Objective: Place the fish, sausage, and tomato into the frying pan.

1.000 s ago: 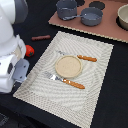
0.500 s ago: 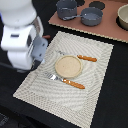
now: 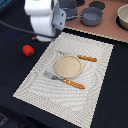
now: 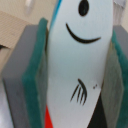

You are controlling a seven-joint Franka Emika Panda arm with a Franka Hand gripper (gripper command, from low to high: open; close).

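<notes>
The fish [image 4: 75,65] is clamped between the pads of the gripper [image 4: 75,75]; it should be kept level and carried to the pan [image 3: 91,16] beyond.

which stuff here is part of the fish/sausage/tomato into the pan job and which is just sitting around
Job things: fish, clamped between the gripper pads; tomato on the dark table; frying pan at the back. Sausage on the dark table, mostly hidden behind the arm.

Lying about: tan plate, two orange-handled cutlery pieces, placemat, beige bowl.
</notes>
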